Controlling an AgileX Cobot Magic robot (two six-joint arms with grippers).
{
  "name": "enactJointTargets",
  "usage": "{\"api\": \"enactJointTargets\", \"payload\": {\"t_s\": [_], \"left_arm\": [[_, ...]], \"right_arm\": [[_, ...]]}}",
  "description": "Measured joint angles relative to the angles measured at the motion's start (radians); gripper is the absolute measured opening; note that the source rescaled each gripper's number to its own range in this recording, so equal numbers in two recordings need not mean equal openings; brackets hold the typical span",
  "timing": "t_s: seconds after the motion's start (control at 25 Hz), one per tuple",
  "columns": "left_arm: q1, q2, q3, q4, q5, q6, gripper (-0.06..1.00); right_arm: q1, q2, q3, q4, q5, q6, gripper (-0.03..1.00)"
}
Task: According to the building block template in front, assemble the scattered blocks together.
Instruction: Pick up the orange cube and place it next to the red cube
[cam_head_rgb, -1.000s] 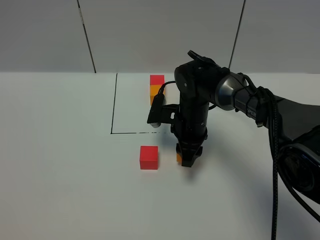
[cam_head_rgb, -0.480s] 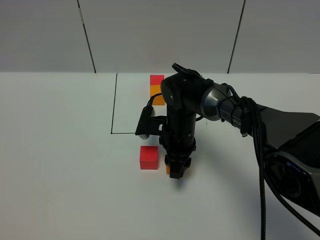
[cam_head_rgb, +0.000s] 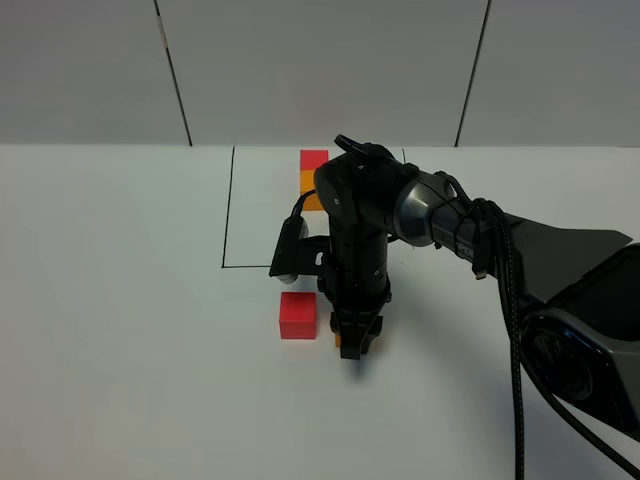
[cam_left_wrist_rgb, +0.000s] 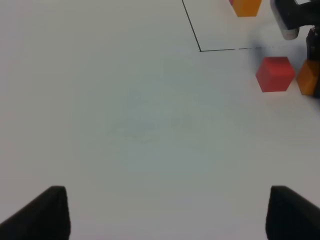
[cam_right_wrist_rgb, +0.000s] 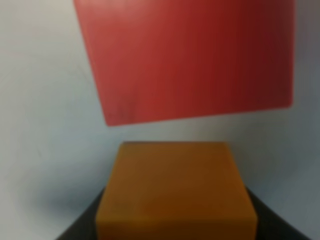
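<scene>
Leftward over the last second, the right gripper (cam_head_rgb: 357, 342) carries the orange cube (cam_head_rgb: 338, 340) from well clear of the red cube (cam_head_rgb: 298, 315) to just beside it, while the red cube stays put.

Both cubes sit on a plain white table (cam_head_rgb: 120, 350) below a grey panelled wall (cam_head_rgb: 320, 70) with dark seams. A thin black drawn square (cam_head_rgb: 228, 210) marks the far part of the surface, and the template (cam_head_rgb: 313, 160) stands inside it, red half farther back.

The arm (cam_head_rgb: 440, 215) covers part of the template's orange half and all but a sliver of the held cube. The blurred right wrist view shows that cube pinched between dark fingers (cam_right_wrist_rgb: 84, 227), with a narrow strip of table between it and the red cube. The left gripper (cam_left_wrist_rgb: 170, 215) is outside the high view. Its own camera shows its tips spread wide over bare table.
</scene>
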Motion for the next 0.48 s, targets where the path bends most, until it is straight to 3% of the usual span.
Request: {"api": "enactJointTargets", "payload": {"t_s": [0.48], "left_arm": [[0.000,0.000,0.000,0.000,0.000,0.000,0.68]], "right_arm": [[0.013,0.006,-0.008,-0.033,-0.035,-0.016,0.00]]}}
